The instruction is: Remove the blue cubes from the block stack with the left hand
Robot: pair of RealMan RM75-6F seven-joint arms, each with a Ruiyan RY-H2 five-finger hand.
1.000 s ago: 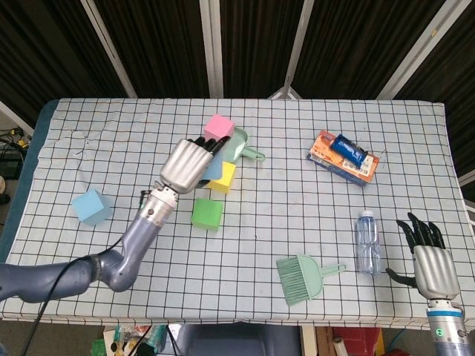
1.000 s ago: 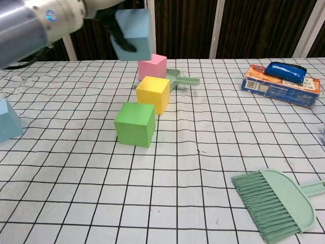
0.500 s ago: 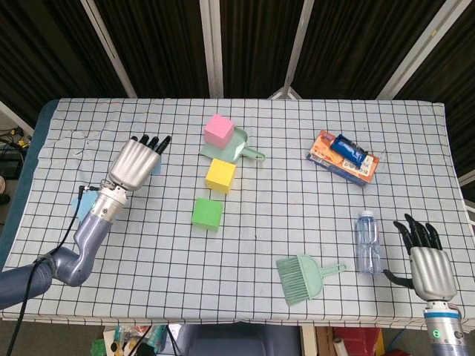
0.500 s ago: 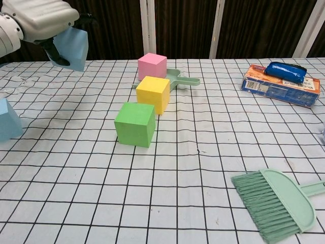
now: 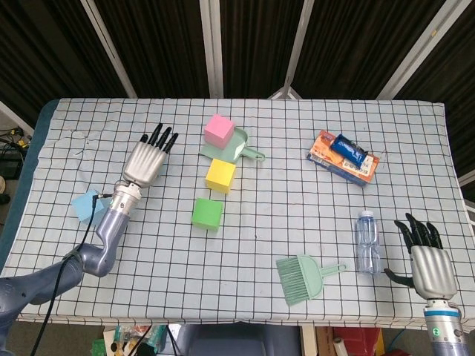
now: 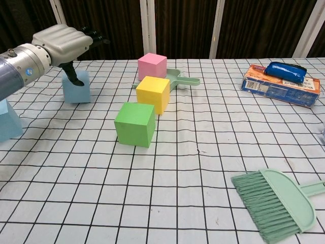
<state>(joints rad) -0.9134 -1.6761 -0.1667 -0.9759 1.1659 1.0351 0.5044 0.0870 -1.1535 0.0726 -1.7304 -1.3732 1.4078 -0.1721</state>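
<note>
Nearest us at about 5 o'clock on the desk (image 5: 312,215) lies a green brush (image 5: 299,277), with a water bottle (image 5: 366,241) beside it and our right robot hand (image 5: 427,259) hovering idle at the near edge, fingers spread and holding nothing. Moving out, the green cube (image 6: 135,124), yellow cube (image 6: 153,93) and pink cube (image 6: 152,66) run in a line toward 12 o'clock, the first two on the cloth, none stacked, with a green dustpan (image 5: 236,147) under the pink one. At 9 o'clock we see one blue cube (image 6: 8,120) at the desk's left side, and a second blue cube (image 6: 76,85) farther out, standing on the cloth. Our left robot hand (image 6: 63,44) hovers over that second cube, fingers extended; the thumb hangs close to the cube's face, and we judge it let go. We judge the task essentially done: no blue remains among the blocks. The chest view shows the second cube plainly; the head view hides it under the hand. Only the head view shows the right hand. A snack box (image 5: 343,156) sits at 2 o'clock.
</note>
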